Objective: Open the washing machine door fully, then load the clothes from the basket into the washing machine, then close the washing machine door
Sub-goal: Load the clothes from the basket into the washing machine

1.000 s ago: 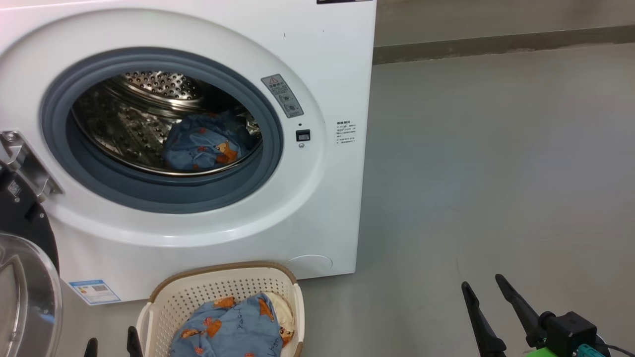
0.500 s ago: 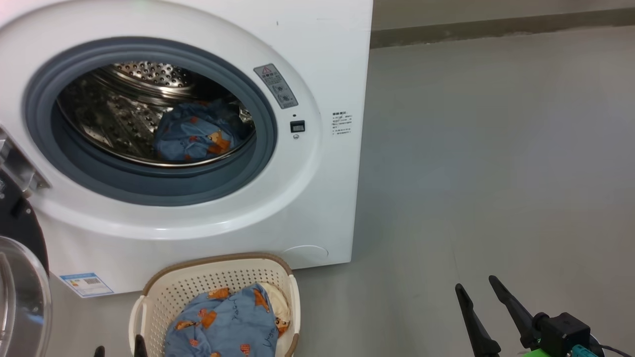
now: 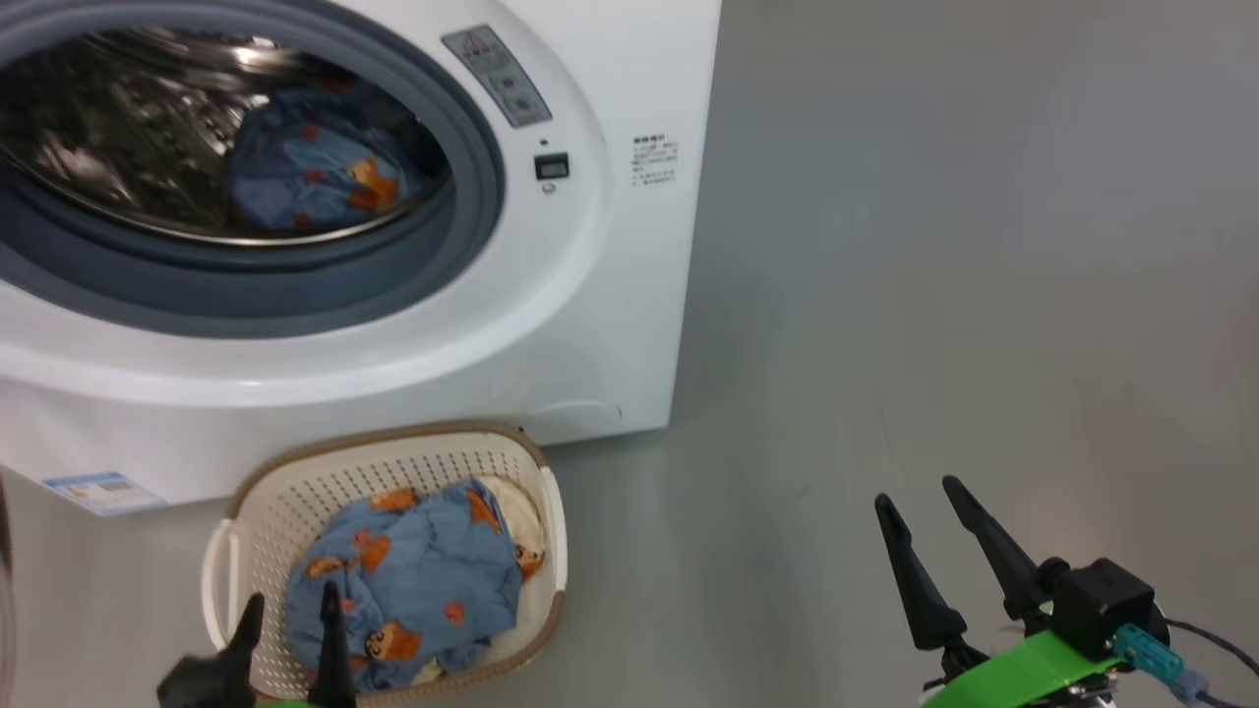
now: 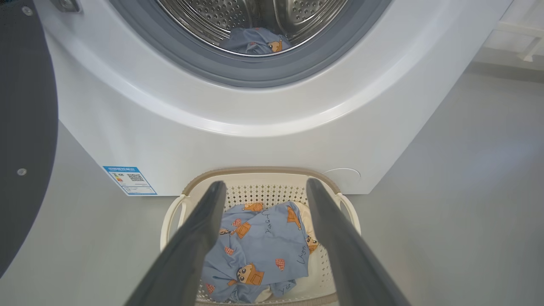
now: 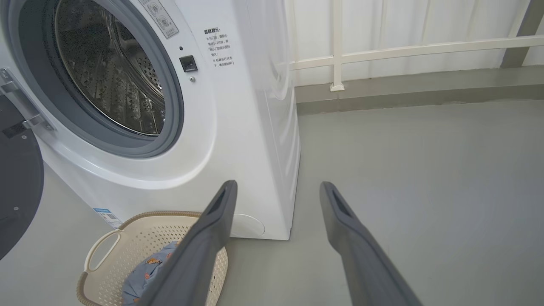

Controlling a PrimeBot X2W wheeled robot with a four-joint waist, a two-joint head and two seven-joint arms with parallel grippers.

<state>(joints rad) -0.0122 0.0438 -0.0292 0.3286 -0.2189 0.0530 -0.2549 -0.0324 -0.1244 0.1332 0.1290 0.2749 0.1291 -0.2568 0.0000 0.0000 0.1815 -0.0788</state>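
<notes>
Left claw (image 3: 292, 600): two long, dark, tapering fingers standing well apart with nothing gripped. It hangs over the basket (image 3: 393, 441), a rounded-rectangular tub of cream perforated plastic with a brown woven-look rim and loop side handles, set on the floor (image 3: 934, 246) at the foot of the washing machine (image 3: 610, 295).

The clothes (image 3: 413, 570) lie crumpled in the basket, directly beneath and ahead of the fingertips. They are soft light blue fabric printed with orange-brown bears, with a fold of cream cloth along the far side.

Beyond the left claw rises the machine's smooth, glossy white shell. A wide grey rubber seal (image 3: 472, 197) rings the perforated steel drum (image 5: 110, 76). A second bear-print garment (image 3: 305, 167) sits bunched low in the drum.

The washing machine door (image 4: 25, 127) stands swung open to the left of the left claw, showing a dark rounded panel dotted with small screw heads. It is carried on a bright metal hinge (image 5: 21, 114). A small blue label (image 4: 129, 180) is fixed low on the front, just left of the basket.

Right claw (image 3: 917, 494): fingers likewise spread and empty, over bare, smooth grey floor, well to the right of basket and machine. A bright green band (image 3: 1013, 674) wraps its wrist.
</notes>
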